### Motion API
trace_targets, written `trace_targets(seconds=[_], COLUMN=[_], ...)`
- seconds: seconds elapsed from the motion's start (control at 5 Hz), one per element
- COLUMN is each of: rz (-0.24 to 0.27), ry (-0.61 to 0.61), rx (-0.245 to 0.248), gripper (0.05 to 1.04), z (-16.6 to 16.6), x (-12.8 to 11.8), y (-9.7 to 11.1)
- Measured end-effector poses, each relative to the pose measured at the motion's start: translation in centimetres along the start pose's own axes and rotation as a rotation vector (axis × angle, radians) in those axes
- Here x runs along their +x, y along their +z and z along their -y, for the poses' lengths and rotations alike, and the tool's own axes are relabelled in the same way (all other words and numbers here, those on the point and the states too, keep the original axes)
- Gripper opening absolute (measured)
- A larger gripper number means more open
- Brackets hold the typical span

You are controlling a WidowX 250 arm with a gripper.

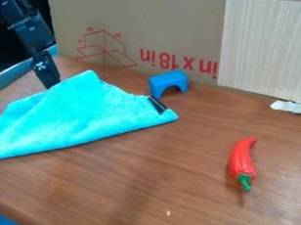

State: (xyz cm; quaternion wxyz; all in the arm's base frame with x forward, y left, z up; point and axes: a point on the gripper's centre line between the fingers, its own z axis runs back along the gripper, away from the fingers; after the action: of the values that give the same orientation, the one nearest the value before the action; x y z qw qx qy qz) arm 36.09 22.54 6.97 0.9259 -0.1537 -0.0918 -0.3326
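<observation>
At the upper left, the black gripper (48, 74) hangs down just behind the raised fold of a turquoise cloth (81, 112); whether it touches the cloth I cannot tell. The cloth lies crumpled across the left of the table, peaked near its back edge. A small black strip (157, 104) is at its right corner. Just behind that corner, a blue arch block (168, 83) stands with its opening downward. A red toy chili pepper (241, 160) lies at the right front, its green stem toward the camera.
A cardboard wall (147, 31) with red print runs along the back of the wooden table (152, 183), with a pale wood-grain panel (266, 51) on its right. White torn scraps (295, 107) lie at the right edge. A grey rail (9, 79) borders the back left.
</observation>
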Motion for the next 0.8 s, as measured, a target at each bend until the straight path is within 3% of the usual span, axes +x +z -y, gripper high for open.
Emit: trace_targets(seconds=[0.4,0.6,0.8], rz=[-0.013,-0.021,-0.022], ry=[0.001,-0.017,-0.038], rx=[-0.027,-0.1,-0.136], gripper=[0.999,0.999,0.999], z=[0.2,0.3,0.6], x=[-0.3,-0.6,-0.7], y=[-0.4,-1.2,-1.2])
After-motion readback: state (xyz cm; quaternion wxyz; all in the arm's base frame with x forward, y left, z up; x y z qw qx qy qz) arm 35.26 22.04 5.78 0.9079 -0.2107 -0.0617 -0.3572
